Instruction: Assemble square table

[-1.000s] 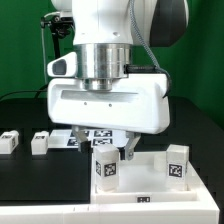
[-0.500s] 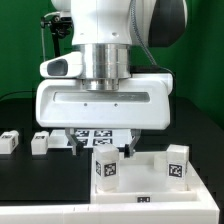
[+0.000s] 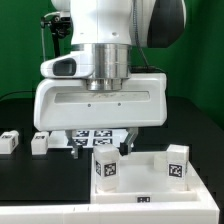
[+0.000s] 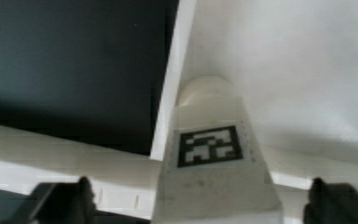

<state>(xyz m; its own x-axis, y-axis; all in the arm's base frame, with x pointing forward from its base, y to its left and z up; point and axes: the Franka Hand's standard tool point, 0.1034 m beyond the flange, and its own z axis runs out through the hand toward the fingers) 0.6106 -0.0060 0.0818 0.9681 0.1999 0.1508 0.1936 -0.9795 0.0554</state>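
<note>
The white square tabletop (image 3: 146, 176) lies at the front of the exterior view. Two white tagged legs stand upright on it, one near its left corner (image 3: 106, 168) and one near its right corner (image 3: 177, 165). My gripper (image 3: 102, 145) hangs just above the left leg, open, with a finger on either side and a gap to each. In the wrist view that leg (image 4: 211, 150) stands between the two dark fingertips (image 4: 60, 200), and neither touches it. Two loose legs lie on the black table at the exterior view's left, one (image 3: 9, 141) further out than the other (image 3: 40, 143).
The marker board (image 3: 100, 133) lies flat behind the tabletop, mostly hidden by my hand. A green backdrop stands at the rear. The arm's large white body blocks the middle of the exterior view.
My fingers have stayed open around the left leg, and the hand has risen slightly and shifted toward the exterior view's left. The leg stays upright on the tabletop.
</note>
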